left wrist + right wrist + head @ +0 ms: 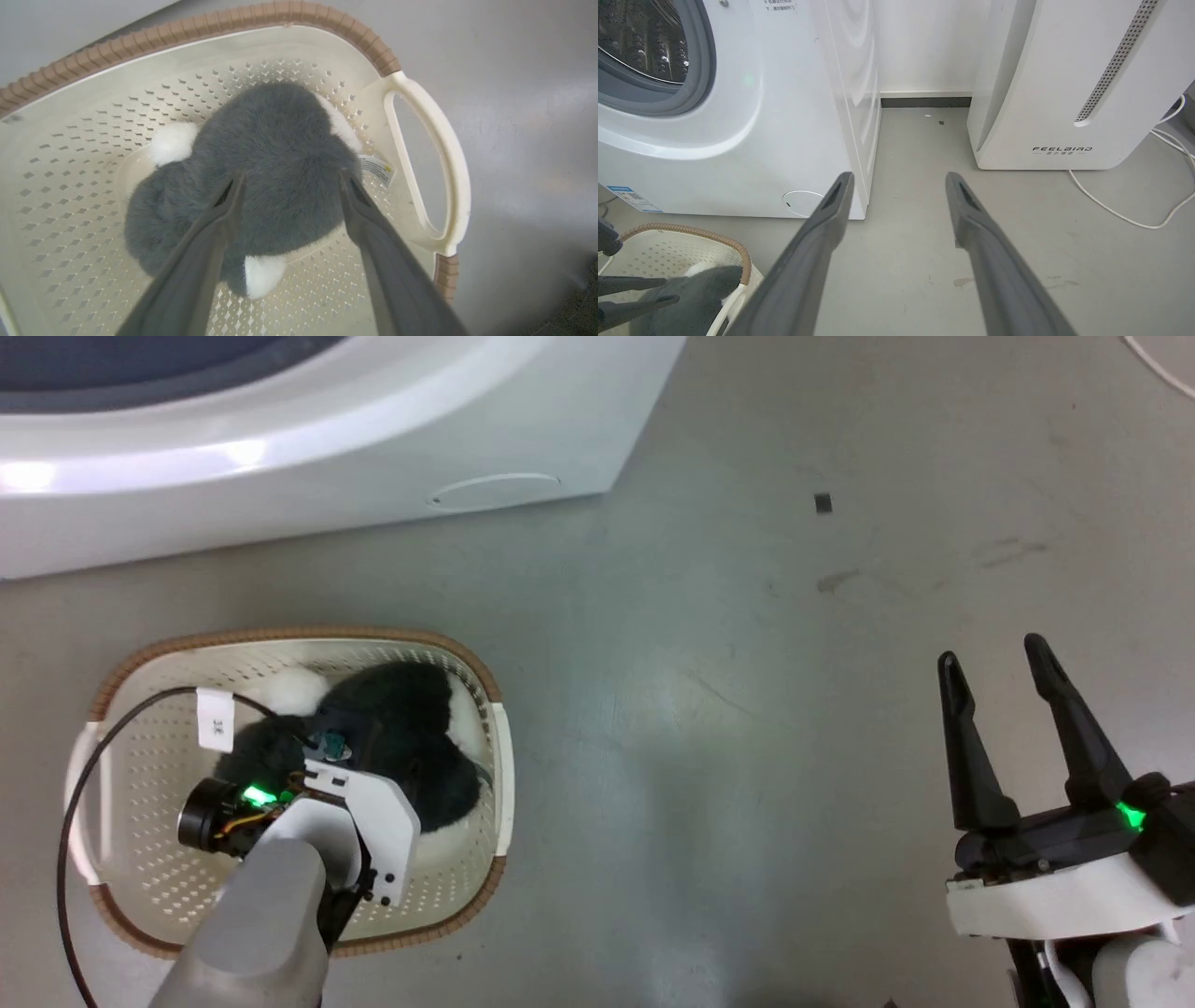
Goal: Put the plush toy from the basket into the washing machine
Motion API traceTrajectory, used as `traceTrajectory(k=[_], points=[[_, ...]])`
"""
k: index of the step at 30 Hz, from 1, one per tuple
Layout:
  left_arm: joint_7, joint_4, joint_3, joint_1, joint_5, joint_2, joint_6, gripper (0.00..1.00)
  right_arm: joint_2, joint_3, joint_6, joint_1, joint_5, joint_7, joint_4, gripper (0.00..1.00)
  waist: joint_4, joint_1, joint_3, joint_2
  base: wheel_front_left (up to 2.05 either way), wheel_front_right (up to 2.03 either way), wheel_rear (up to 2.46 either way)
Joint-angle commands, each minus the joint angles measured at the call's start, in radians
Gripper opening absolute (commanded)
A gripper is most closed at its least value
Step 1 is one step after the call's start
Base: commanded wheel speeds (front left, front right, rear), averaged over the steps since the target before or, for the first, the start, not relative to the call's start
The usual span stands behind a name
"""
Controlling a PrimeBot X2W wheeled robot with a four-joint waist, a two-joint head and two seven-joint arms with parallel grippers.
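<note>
Plush toy lay in basket, lower left of head view; nothing moved to washing machine, upper left. Left gripper straddled toy, fingers wide, not clamped. Right gripper spread, empty, lower right. Left to do: grasp, lift, load.

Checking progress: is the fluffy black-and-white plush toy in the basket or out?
In. The fluffy black-and-white plush toy lies inside the oval cream-white plastic basket, on its floor.
</note>
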State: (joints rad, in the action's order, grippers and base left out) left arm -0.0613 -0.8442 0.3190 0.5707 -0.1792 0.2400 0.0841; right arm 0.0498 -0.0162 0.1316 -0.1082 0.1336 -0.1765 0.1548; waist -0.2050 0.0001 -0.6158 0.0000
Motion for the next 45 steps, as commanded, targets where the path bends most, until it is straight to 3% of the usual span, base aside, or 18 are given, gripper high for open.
traceTrajectory(k=[1, 13, 17, 30, 31, 32, 37, 45], points=[[-0.009, -0.024, 0.021, 0.034, -0.015, 0.015, 0.008, 1.00, 0.000, 0.000, -0.001, -0.020, 0.015, -0.011, 0.011, 1.00, -0.016, -0.0001, -0.032, 0.0000, 0.00, 0.00, 0.00], [-0.046, -0.114, 0.174, 0.166, -0.083, 0.106, 0.021, 1.00, 0.000, 0.002, -0.001, -0.038, 0.040, -0.036, 0.039, 1.00, -0.055, -0.0001, -0.169, 0.0000, 0.00, 0.00, 0.00], [-0.048, -0.172, 0.214, 0.220, -0.071, 0.130, 0.007, 1.00, 0.000, 0.008, -0.001, -0.046, 0.049, -0.045, 0.046, 1.00, -0.070, -0.0001, -0.209, 0.0000, 0.00, 0.00, 0.00], [-0.025, -0.335, 0.302, 0.344, -0.096, 0.164, -0.012, 1.00, 0.000, 0.020, -0.001, -0.076, 0.092, -0.072, 0.053, 1.00, -0.116, -0.0001, -0.322, 0.0000, 0.00, 0.00, 0.00], [-0.023, -0.348, 0.306, 0.350, -0.102, 0.166, -0.013, 0.55, 0.000, 0.020, -0.001, -0.078, 0.095, -0.074, 0.053, 1.00, -0.118, -0.0001, -0.327, 0.0000, 0.00, 0.00, 0.00], [-0.021, -0.360, 0.309, 0.354, -0.109, 0.166, -0.010, 0.00, 0.000, 0.019, -0.001, -0.080, 0.097, -0.076, 0.053, 1.00, -0.120, -0.0001, -0.330, 0.0000, 0.00, 0.00, 0.00], [0.002, -0.413, 0.323, 0.370, -0.145, 0.162, -0.002, 0.00, 0.000, 0.007, -0.001, -0.090, 0.102, -0.085, 0.054, 1.00, -0.122, -0.0001, -0.329, 0.0000, 0.00, 0.00, 0.00], [0.088, -0.419, 0.307, 0.327, -0.184, 0.121, 0.001, 0.00, 0.000, -0.012, -0.001, -0.095, 0.075, -0.085, 0.043, 1.00, -0.085, -0.0001, -0.225, 0.0000, 0.00, 0.00, 0.00]])
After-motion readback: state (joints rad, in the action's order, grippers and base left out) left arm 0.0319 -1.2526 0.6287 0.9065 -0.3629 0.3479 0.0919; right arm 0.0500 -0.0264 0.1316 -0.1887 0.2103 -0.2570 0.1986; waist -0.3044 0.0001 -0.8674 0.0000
